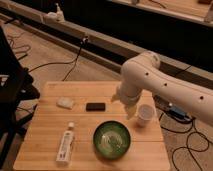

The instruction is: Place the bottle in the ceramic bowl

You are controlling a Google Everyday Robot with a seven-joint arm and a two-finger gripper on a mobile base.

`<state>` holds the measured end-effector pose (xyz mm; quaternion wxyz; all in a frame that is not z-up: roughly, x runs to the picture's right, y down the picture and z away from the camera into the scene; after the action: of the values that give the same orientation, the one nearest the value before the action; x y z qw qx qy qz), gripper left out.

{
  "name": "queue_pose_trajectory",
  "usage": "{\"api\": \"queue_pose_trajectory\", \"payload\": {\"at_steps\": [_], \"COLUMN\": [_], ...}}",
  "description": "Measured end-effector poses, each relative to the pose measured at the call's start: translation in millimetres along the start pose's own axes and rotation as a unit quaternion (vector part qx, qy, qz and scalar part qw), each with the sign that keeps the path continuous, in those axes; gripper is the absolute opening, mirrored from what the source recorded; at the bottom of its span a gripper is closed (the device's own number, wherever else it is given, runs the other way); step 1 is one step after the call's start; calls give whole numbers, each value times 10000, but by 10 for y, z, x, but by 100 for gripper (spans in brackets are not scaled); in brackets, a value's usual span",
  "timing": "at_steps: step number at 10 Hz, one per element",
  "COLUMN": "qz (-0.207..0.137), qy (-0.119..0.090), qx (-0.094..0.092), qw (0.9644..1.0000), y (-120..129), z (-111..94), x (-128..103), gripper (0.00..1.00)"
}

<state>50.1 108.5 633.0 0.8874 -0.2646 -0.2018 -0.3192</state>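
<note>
The bottle (65,145) is white and lies on its side at the front left of the wooden table (45,125). The ceramic bowl (112,140) is green and stands at the front middle, to the right of the bottle. My white arm (150,80) reaches in from the right over the back right of the table. My gripper (131,112) hangs at its lower end, between the bowl and a white cup, well to the right of the bottle.
A white cup (144,115) stands right of the gripper. A black flat object (95,106) and a pale lump (65,103) lie at the back left. A dark chair (12,85) stands left of the table. Cables run over the floor.
</note>
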Motion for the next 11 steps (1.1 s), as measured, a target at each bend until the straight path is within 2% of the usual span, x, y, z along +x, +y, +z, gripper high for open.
{"api": "queue_pose_trajectory", "payload": {"at_steps": [1,2,5,6,7,8,9,11], "qz": [-309,-384,-352,-348,-421,-604,-742,-1176], "qy": [-120,-149,-137,-119,-155,-266,-378,-733], "qx": [-34,-39,-76,-232,-313,-432,-470,-484], "qw": [9994,9991,9993,9991,9985,9969,9954,9892], "y": [9,8,33,94,71,-14,-103,-416], "z": [38,43,45,86,154,300,414,740], "x": [-240,-301,-265,-204,-211,-282,-362,-653], "gripper": [65,65,65,65,65,65,65,65]}}
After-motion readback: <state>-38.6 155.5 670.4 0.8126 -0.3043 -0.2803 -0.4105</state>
